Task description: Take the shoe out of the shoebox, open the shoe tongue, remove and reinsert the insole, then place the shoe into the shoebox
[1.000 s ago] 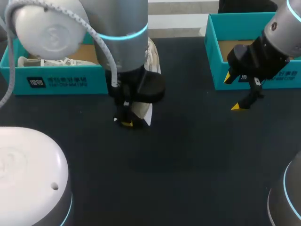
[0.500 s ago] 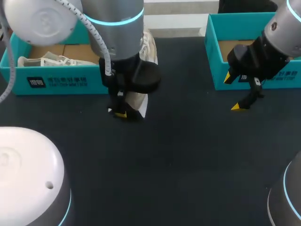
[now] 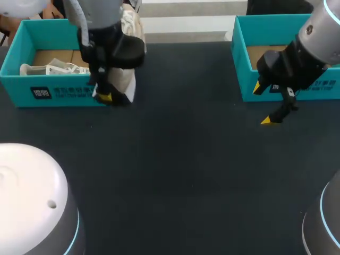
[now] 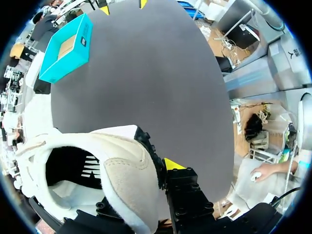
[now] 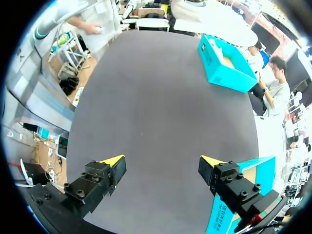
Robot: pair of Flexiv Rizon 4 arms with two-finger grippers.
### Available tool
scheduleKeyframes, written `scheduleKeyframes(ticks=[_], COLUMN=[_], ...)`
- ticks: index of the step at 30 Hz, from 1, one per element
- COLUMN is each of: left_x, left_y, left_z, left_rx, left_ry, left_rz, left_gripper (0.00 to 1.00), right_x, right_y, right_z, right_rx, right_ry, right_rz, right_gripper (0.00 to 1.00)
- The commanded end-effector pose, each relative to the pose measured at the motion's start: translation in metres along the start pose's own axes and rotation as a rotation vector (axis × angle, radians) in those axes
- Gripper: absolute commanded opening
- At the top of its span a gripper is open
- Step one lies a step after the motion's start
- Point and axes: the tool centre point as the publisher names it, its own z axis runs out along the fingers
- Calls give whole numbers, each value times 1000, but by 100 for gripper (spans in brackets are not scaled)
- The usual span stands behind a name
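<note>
Shoe (image 4: 126,175) in left tool (image 3: 106,97) over dark table (image 3: 186,159) (shoebox (image 3: 64,93) beside)

**Dark matte tabletop under soft, even light**

A dark charcoal tabletop (image 3: 186,175) fills most of the head view. Its surface is matte and plain, with no pattern or seams showing, and its far edge runs straight across the upper part of that view. In the left wrist view the tabletop (image 4: 146,73) spreads out as a broad, even grey sheet, and in the right wrist view the tabletop (image 5: 161,97) looks the same. The light is diffuse, and shadows on the surface are faint.
</note>
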Motion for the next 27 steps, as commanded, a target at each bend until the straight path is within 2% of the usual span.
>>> scheduleKeyframes(ticks=[1,7,10,14,21,27], left_x=[-24,-54,-70,-84,-112,-128], left_y=[50,100,131,168,227,277], left_z=[-10,-12,-7,-4,4,9], left_rx=[57,68,34,30,26,-11], left_ry=[30,18,17,30,30,43], left_rz=[13,59,94,147,102,72], left_gripper=[0,0,0,0,0,0], right_x=[-1,-1,-1,-1,-1,-1], right_y=[0,0,0,0,0,0], right_z=[1,1,1,1,1,1], right_rx=[1,1,1,1,1,1], right_ry=[1,1,1,1,1,1], right_rz=[0,0,0,0,0,0], right_gripper=[100,100,100,100,100,100])
